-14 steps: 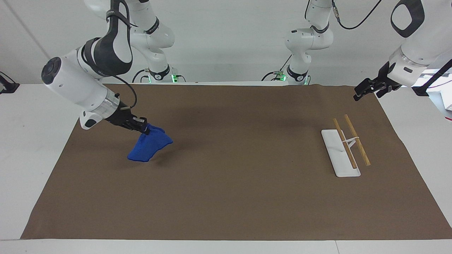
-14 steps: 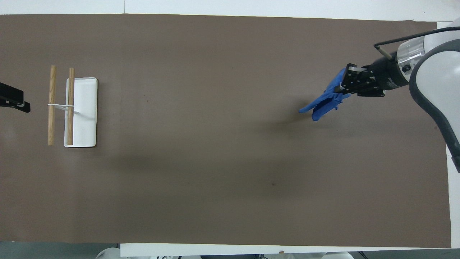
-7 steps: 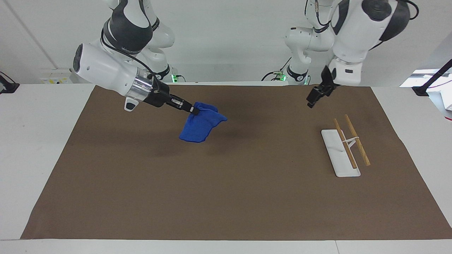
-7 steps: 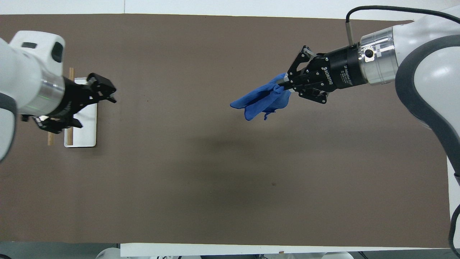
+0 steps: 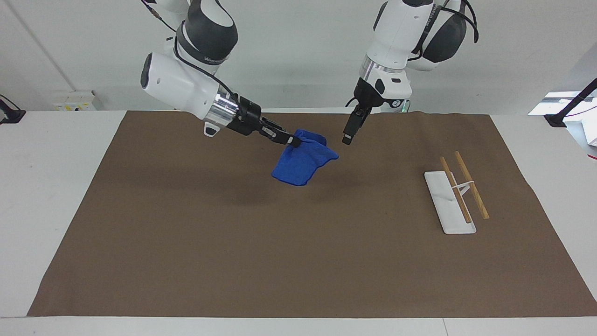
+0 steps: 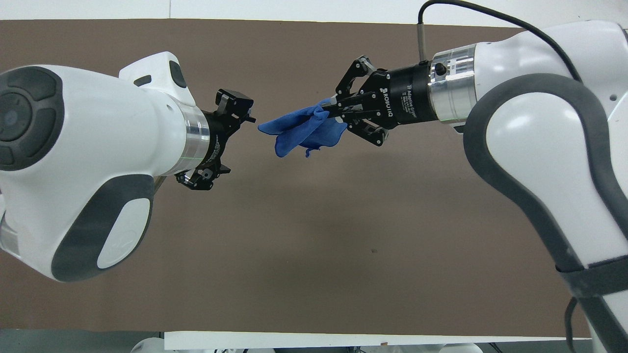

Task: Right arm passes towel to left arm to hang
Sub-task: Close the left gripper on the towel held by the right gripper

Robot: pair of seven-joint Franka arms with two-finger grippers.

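Handover step, pre-transfer. Right gripper [image 5: 293,140] fingers clamped on towel [image 5: 303,163], cloth hanging mid-air, upper centre of facing frame. Left gripper [image 5: 349,135] just beside it, apart, fingers spread. Next: left closes gap, pinches free edge, right releases. Rack [image 5: 454,196] mid-right.

Even, bright overhead lighting — soft diffuse shadows on the table [image 5: 298,261] beneath the towel [image 5: 303,161]. Both views sharp; mild glare on the white arm casings.
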